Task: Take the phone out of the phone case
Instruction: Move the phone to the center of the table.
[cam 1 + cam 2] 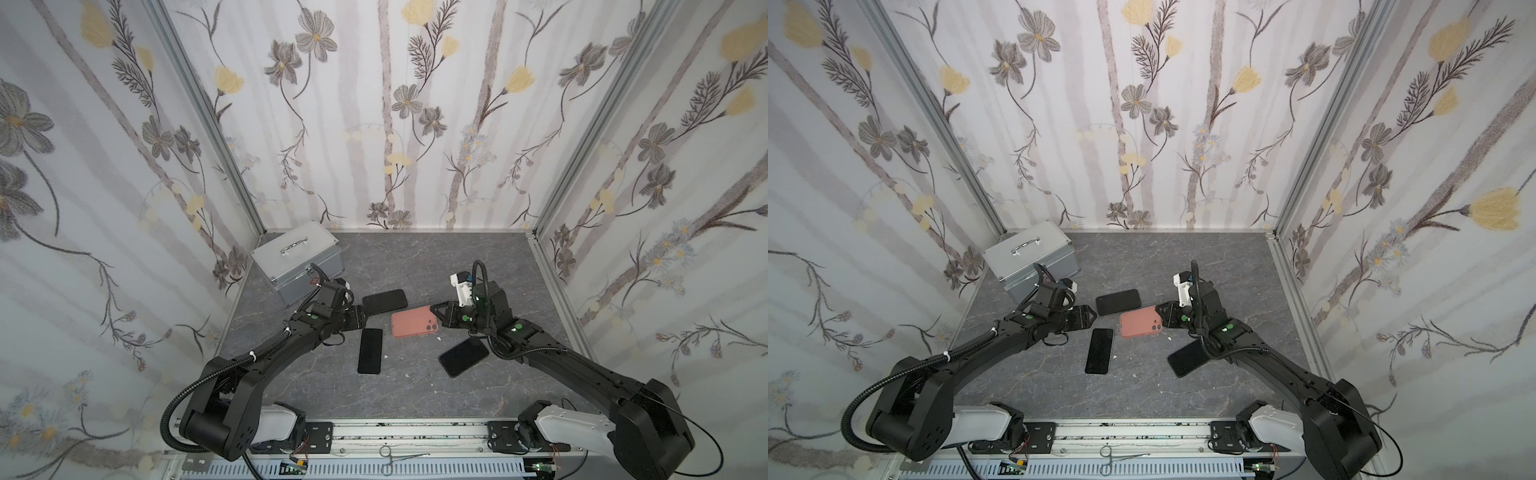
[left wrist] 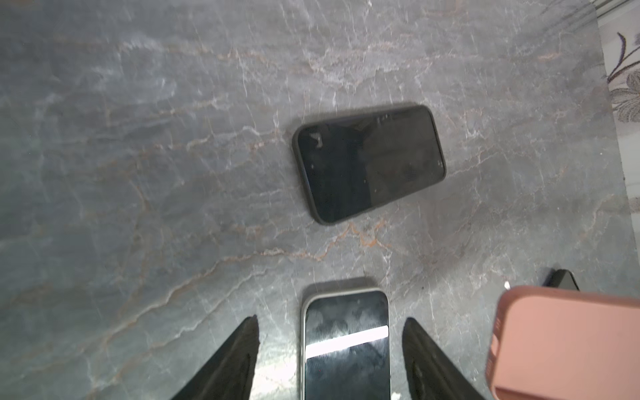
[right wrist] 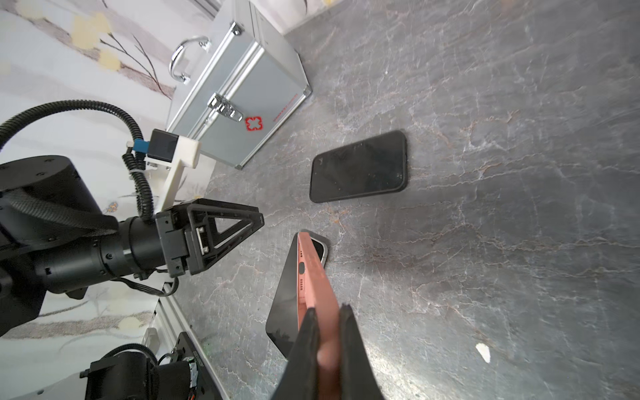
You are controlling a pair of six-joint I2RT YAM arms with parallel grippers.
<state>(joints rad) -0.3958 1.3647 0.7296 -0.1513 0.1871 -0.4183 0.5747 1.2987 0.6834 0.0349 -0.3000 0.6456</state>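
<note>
Right gripper (image 3: 329, 311): jaws nearly closed, clamped on one short edge of the pink phone case (image 1: 411, 324). The case is held raised off the tabletop (image 1: 415, 386), its back and lens cut-outs facing up in both top views. Its inside cannot be seen.

Left gripper (image 1: 1092, 314): spread wide, nothing held or touched. In the left wrist view the fingers (image 2: 242, 346) are seen on either side of the phone (image 2: 346, 346), with bare tabletop showing in both gaps.

The phone (image 1: 370, 351), silver-rimmed, is laid flat and screen up near the middle of the tabletop, just left of the case and apart from it.

A dark-cased phone (image 1: 384, 301) is noted just beyond the case, toward the far edge. A third phone (image 1: 463, 357) lies partly under the right arm. An aluminium box (image 1: 297, 257) is set in the far left corner.
</note>
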